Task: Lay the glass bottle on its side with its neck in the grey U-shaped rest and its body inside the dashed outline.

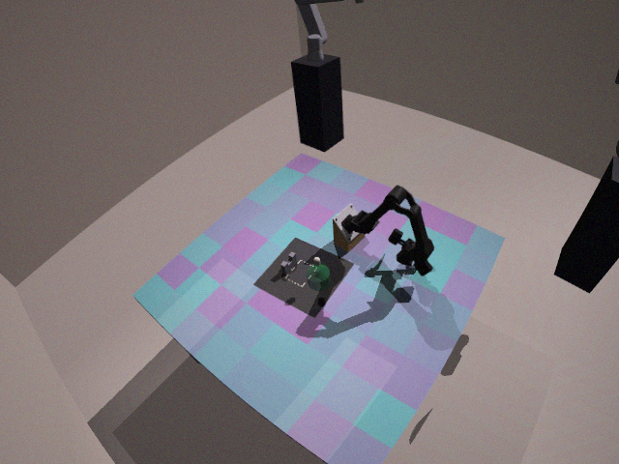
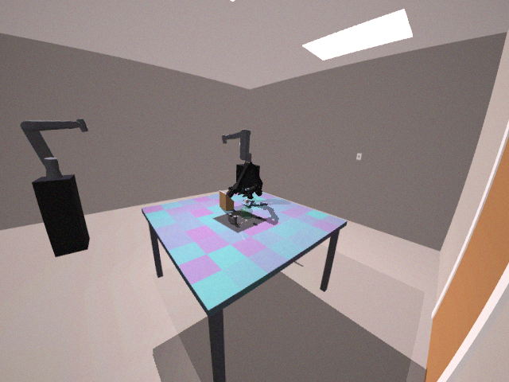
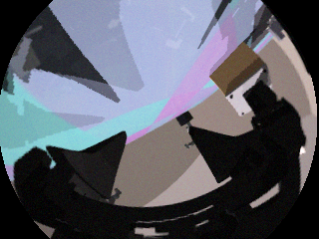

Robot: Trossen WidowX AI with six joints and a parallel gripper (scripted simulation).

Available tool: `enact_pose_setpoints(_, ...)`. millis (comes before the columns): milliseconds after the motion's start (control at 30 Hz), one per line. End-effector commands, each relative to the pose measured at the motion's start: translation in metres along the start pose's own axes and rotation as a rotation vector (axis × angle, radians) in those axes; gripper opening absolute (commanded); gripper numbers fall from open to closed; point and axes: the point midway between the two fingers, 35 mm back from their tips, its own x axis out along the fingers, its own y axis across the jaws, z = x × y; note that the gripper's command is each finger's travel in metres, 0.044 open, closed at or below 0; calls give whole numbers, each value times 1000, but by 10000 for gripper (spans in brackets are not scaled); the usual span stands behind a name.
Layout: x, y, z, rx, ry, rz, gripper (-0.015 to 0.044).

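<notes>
Partly visible parts of the workspace

In the top view, the far arm point(image 1: 313, 47) is cut off by the upper edge and the black pedestal point(image 1: 592, 234) by the right edge; in the exterior view, the bottle point(image 2: 246, 212) is too small for its outline to be told, and the orange door point(image 2: 472, 263) is cropped at right

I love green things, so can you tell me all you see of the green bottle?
The bottle is round and green, looks like see-through glass, and has a pale top. It seems to stand upright on the dark mat, at one end of the dashed outline, across from the grey rest. The gripper is away from it, so no fingers touch it. I can't make out any label.
</notes>
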Motion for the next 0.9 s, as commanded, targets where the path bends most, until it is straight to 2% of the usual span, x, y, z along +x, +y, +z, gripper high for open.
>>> enact_pose_setpoints(0, -42, -1, 59, -230, -111, 180, 440)
enact_pose_setpoints(433, -111, -42, 133, -553, -437, 326, 440)
enact_pose_setpoints(867, -168, -119, 174, -832, -829, 250, 440)
